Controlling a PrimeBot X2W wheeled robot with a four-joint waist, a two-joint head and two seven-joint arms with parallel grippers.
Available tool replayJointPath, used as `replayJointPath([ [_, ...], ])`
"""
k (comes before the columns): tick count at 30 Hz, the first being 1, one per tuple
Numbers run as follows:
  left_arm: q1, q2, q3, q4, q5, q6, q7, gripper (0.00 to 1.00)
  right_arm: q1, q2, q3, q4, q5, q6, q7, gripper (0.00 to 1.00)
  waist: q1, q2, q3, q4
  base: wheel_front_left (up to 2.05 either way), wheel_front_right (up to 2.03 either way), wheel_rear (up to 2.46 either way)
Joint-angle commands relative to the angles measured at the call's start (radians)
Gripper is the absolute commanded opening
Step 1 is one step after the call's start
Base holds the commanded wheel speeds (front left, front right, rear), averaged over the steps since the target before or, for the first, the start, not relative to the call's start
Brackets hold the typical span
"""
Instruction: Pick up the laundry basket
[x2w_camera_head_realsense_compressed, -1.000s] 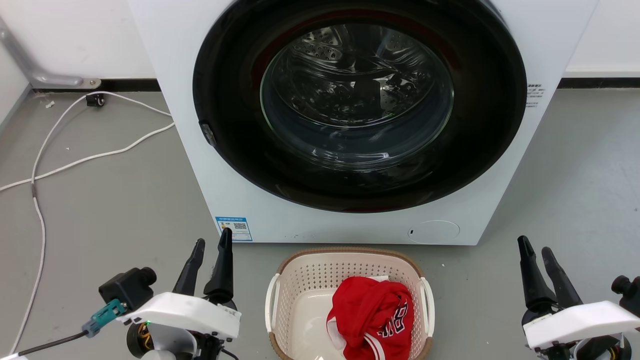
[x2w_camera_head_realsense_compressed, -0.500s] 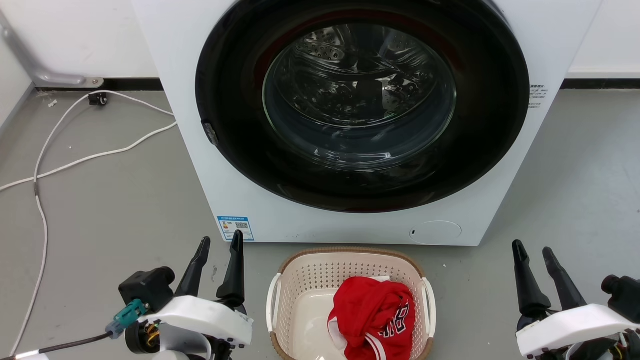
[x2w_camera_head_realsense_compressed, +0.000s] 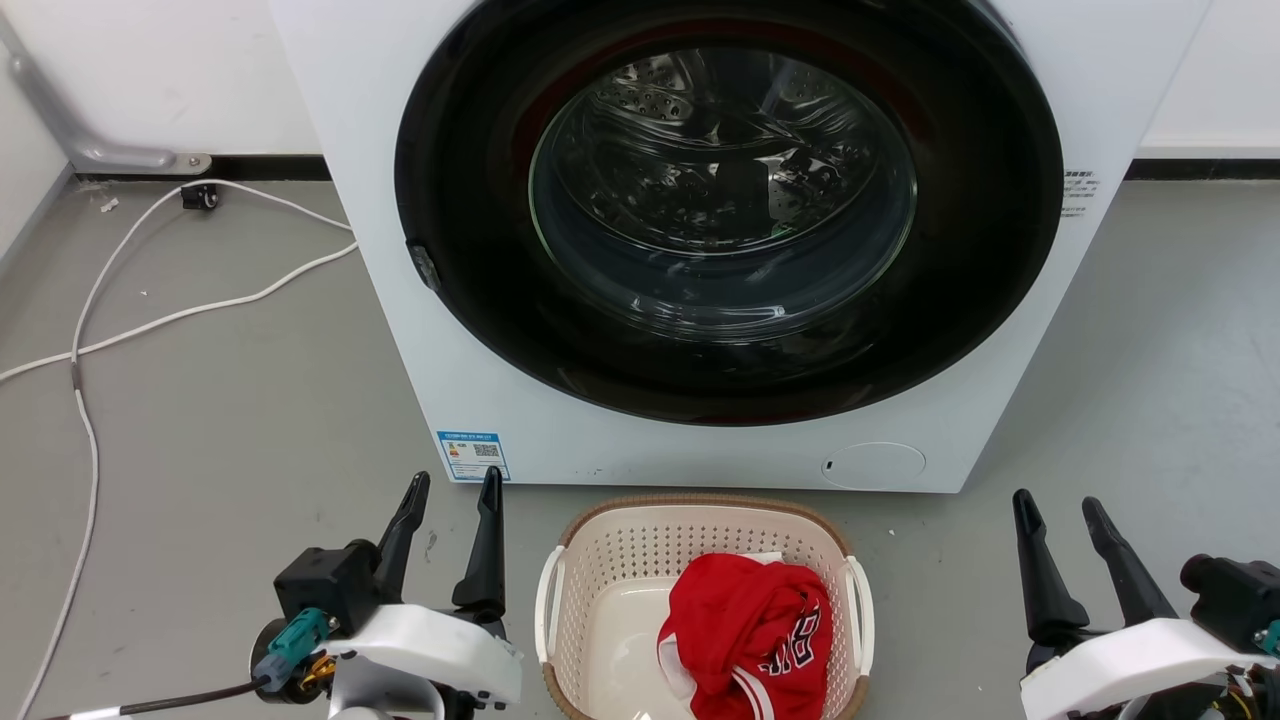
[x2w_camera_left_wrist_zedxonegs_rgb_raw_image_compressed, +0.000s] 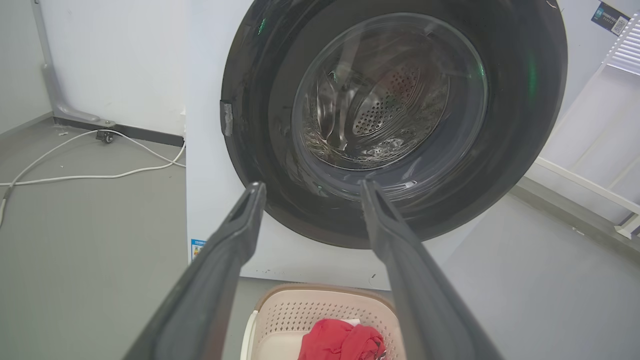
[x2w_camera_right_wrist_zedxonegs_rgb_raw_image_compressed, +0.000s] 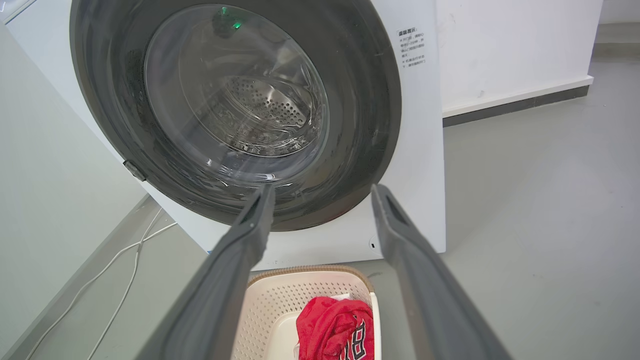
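The laundry basket (x2w_camera_head_realsense_compressed: 610, 570) stands on the grey floor just before the washing machine, cream with perforated walls, a brown rim and white side handles; a red garment (x2w_camera_head_realsense_compressed: 745, 625) lies in it. It also shows low in the left wrist view as the laundry basket (x2w_camera_left_wrist_zedxonegs_rgb_raw_image_compressed: 300, 315) and in the right wrist view as the laundry basket (x2w_camera_right_wrist_zedxonegs_rgb_raw_image_compressed: 285, 300). My left gripper (x2w_camera_head_realsense_compressed: 452, 487) is open, to the left of the basket and apart from it. My right gripper (x2w_camera_head_realsense_compressed: 1055, 505) is open, to the basket's right with bare floor between. Neither holds anything.
A white washing machine (x2w_camera_head_realsense_compressed: 400, 300) with a round dark glass door (x2w_camera_head_realsense_compressed: 725, 200) rises right behind the basket. White cables (x2w_camera_head_realsense_compressed: 150, 320) trail over the floor at the left. A white wall with a dark skirting (x2w_camera_head_realsense_compressed: 1200, 165) runs behind. A white rack (x2w_camera_left_wrist_zedxonegs_rgb_raw_image_compressed: 600, 165) stands at the right.
Both grippers have stayed open. The left arm has shifted right toward the basket and the right arm has edged left. The basket and garment have stayed put.
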Motion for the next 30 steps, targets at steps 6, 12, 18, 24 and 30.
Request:
replayJointPath([
  [6,-0.001,0.007,-0.014,-0.016,0.069,0.012,-0.022,1.0,0.01,0.0,0.005,-0.022,-0.076,0.002,-0.012,1.0,0.0,0.0,0.0,0.002,0.0,0.0,0.0],
  [12,0.003,0.006,-0.022,-0.02,0.114,0.016,-0.035,1.0,0.016,0.0,0.008,-0.03,-0.127,0.002,-0.015,1.0,0.0,0.0,0.0,0.004,0.0,0.0,0.0],
  [18,0.009,0.005,-0.026,-0.023,0.159,0.019,-0.049,1.0,0.023,0.0,0.013,-0.036,-0.168,0.002,-0.024,1.0,0.0,0.0,0.001,0.004,0.0,0.0,0.0],
  [24,0.016,0.002,-0.028,-0.02,0.201,0.023,-0.06,1.0,0.03,0.0,0.013,-0.036,-0.211,0.002,-0.032,1.0,0.0,0.0,0.003,0.003,0.0,0.0,0.0],
  [30,0.018,-0.001,-0.03,-0.02,0.243,0.025,-0.072,1.0,0.034,0.0,0.012,-0.033,-0.251,0.001,-0.045,1.0,0.0,0.0,0.005,0.004,0.0,0.0,0.0],
])
